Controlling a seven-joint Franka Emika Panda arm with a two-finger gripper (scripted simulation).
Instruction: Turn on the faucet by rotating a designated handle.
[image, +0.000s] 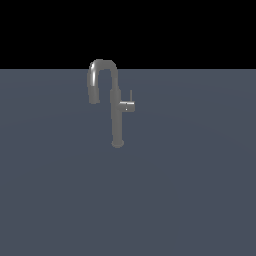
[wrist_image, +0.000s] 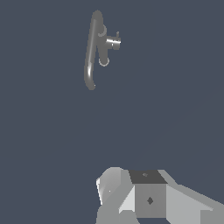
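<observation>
The faucet (image: 116, 115) is a tall slim grey column on a round base, with a gooseneck spout (image: 98, 75) hooking toward the exterior view's left. The handle (image: 127, 104) is a short stub with a thin upright pin, sticking out of the column toward the exterior view's right. The wrist view looks down on the faucet (wrist_image: 92, 52) from above, with the handle (wrist_image: 113, 42) beside the column. My gripper (wrist_image: 131, 186) shows only partly at the edge of the wrist view, far from the faucet and touching nothing. Its finger spacing cannot be made out. The arm does not show in the exterior view.
The faucet stands on a flat blue-grey surface (image: 190, 190) that fills the lower part of the exterior view. Behind it is a black background. No other objects show.
</observation>
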